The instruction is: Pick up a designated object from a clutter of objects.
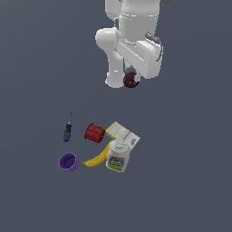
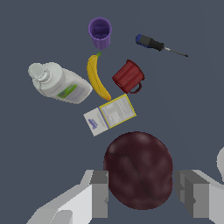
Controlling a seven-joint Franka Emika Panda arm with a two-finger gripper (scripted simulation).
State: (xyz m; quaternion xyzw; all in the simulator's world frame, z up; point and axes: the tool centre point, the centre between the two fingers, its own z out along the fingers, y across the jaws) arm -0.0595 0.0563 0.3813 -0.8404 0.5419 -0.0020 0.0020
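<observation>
Gripping the maroon ball [image 2: 139, 170] between both fingers [image 2: 99, 194], the gripper [image 1: 131, 80] hangs in the upper centre of the exterior view, well apart from the clutter below. There the red mug [image 1: 94, 132], box [image 1: 122, 133], bottle [image 1: 118, 157], banana [image 1: 98, 157] and purple cup [image 1: 69, 161] crowd together; the screwdriver [image 1: 67, 131] lies just beside them, at their left.

no wording can be read anywhere: the label on the white bottle [image 2: 61, 84] shows only green, red and blue blotches, and the flat box [image 2: 109, 115] carries blurred grey and purple print.
</observation>
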